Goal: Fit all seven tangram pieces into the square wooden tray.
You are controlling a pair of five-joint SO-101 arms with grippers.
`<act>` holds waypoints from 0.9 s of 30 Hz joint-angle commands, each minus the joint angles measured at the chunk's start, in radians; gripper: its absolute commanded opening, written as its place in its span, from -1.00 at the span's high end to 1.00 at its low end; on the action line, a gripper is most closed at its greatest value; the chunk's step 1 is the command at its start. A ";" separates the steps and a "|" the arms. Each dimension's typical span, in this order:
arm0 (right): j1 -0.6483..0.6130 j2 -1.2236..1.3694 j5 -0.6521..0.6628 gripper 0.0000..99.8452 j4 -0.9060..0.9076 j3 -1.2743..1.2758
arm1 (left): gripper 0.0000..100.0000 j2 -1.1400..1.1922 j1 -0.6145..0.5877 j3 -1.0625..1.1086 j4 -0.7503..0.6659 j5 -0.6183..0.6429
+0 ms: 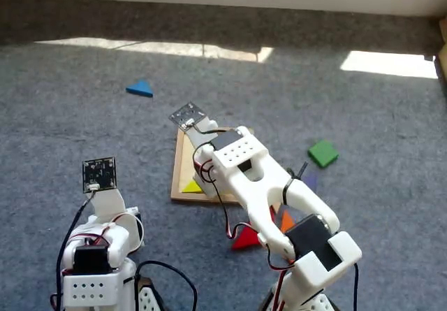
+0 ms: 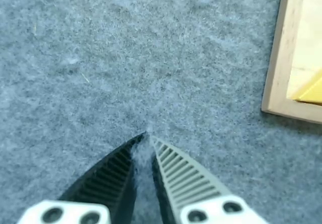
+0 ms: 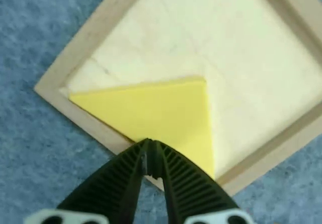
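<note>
— Where does the yellow triangle [image 3: 156,113] lie?
— Flat inside the square wooden tray [image 3: 75,58]. Its long edge runs flush along one rim wall, and its right-angle corner points in towards the tray's middle. From the high view a bit of it [image 1: 192,186] shows by the tray [image 1: 180,175] corner closest to the left arm.

— And the right jaws?
— Closed tip to tip, with nothing between them. They hang over the triangle's long edge, right where it meets the rim. I cannot tell whether they touch the piece.

— The left jaws?
— Closed too, and empty. Their tips sit over the bare grey counter [image 2: 100,58]. The tray's rim [image 2: 276,58] stands off to one side, with a sliver of the yellow piece [image 2: 309,90] behind it.

— The other pieces?
— Out on the counter [image 1: 84,129]. The blue triangle [image 1: 140,89] lies well apart on the far side, its tip pointing away from the arms. The green square [image 1: 323,153] sits beyond the right arm. The red triangle [image 1: 246,238] and an orange piece [image 1: 286,220] lie partly hidden under that arm.
</note>
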 commanded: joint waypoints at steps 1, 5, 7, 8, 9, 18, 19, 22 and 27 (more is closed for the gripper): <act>0.012 -0.002 -0.005 0.97 0.088 0.021 | 0.99 -0.016 0.015 0.019 0.005 -0.008; 0.015 -0.004 0.000 0.97 0.116 0.021 | 0.99 -0.016 0.015 0.019 0.005 -0.008; 0.015 -0.005 0.000 0.97 0.116 0.021 | 0.99 -0.016 0.015 0.019 0.005 -0.008; 0.015 -0.018 0.000 0.97 0.116 0.021 | 0.99 -0.016 0.015 0.019 0.005 -0.008; 0.016 -0.042 0.000 0.97 0.116 0.021 | 0.99 -0.016 0.015 0.019 0.005 -0.008; 0.041 -0.337 -0.006 0.97 -0.010 0.062 | 0.99 -0.016 0.015 0.019 0.005 -0.008; 0.048 -0.337 -0.006 0.97 -0.056 0.077 | 0.99 -0.016 0.015 0.019 0.005 -0.008; 0.054 -0.312 -0.006 0.97 -0.206 0.134 | 0.99 -0.016 0.015 0.019 0.005 -0.008; 0.054 -0.171 -0.006 0.97 -0.312 0.179 | 0.99 -0.016 0.015 0.019 0.005 -0.008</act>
